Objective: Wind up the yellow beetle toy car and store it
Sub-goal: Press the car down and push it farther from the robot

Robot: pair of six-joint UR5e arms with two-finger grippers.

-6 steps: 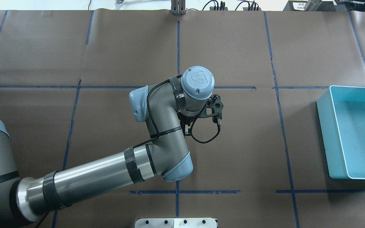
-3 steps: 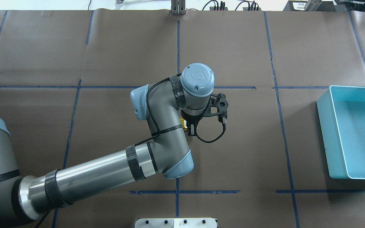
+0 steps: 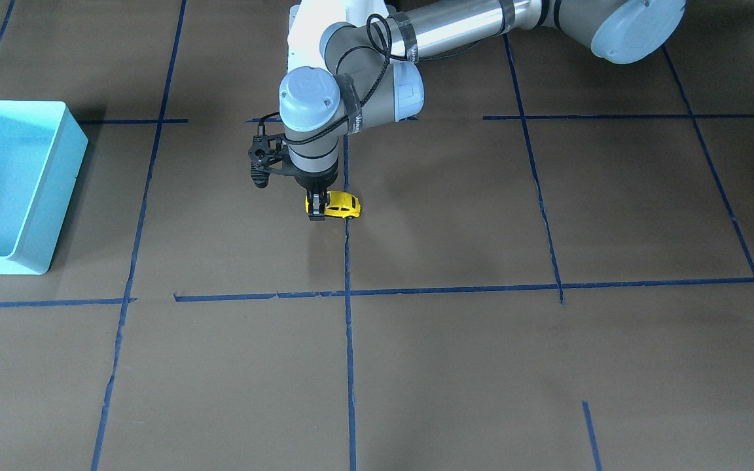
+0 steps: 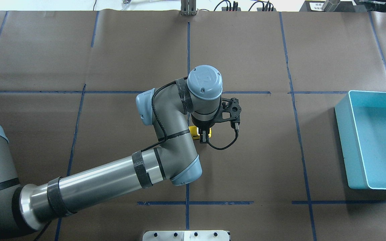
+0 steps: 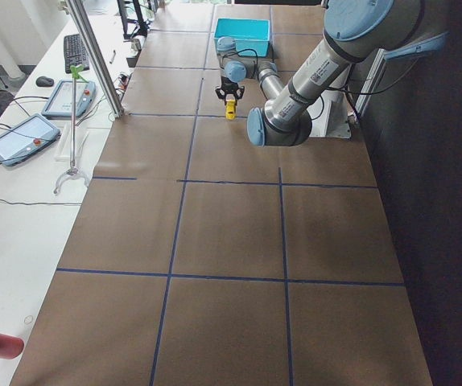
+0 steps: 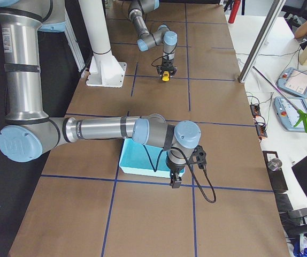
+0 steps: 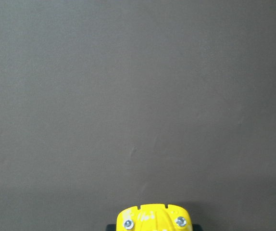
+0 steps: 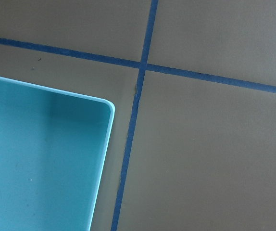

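Glossy yellow car [image 3: 343,207], rounded like a beetle, on matte brown paper [image 3: 482,360], one end pinched in the left gripper [image 3: 316,212]; right gripper [image 6: 175,182] jaws, cannot tell

There is one yellow beetle toy car [image 3: 341,205], near the counter's middle. One light blue bin [image 4: 343,140] stands at the right edge. There are two arms, the left arm [image 4: 106,180] and the right arm [image 6: 94,129] (one gripper each, so two: left gripper [image 3: 316,212], right gripper [image 6: 175,181]). Beyond the far edge lie two tablets, a nearer tablet [image 5: 22,138] and a farther tablet [image 5: 72,96].
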